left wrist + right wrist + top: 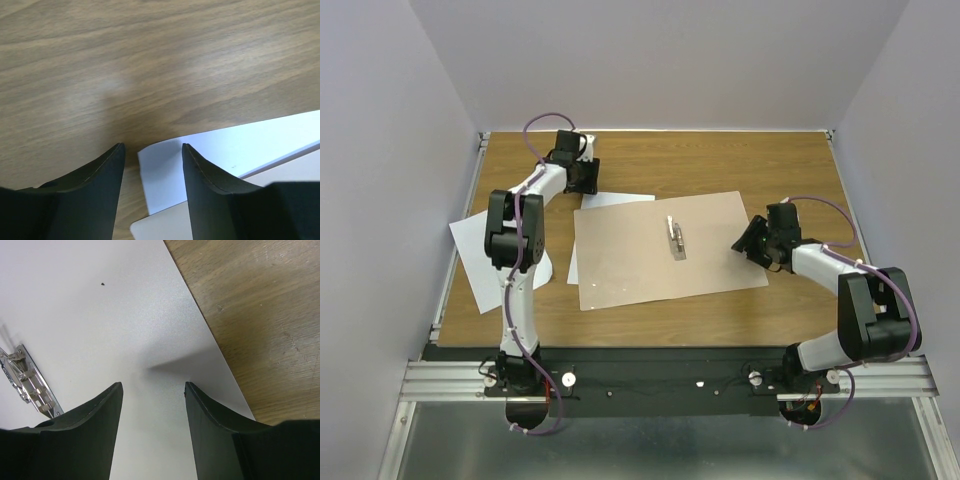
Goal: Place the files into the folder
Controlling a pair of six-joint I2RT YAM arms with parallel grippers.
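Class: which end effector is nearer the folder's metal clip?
Right. Right end effector: over the folder's right edge, right of the metal clip. Left end effector: off its far-left corner.

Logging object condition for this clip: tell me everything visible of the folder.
The folder is a thin tan cardboard sheet, lying opened flat in the middle of the wooden table, slightly skewed. A small shiny metal clip sits near its middle. It lies on top of a white sheet, whose corner pokes out past its far left edge. The right gripper, fingers open, hovers over its right edge; whether they touch it cannot be told.
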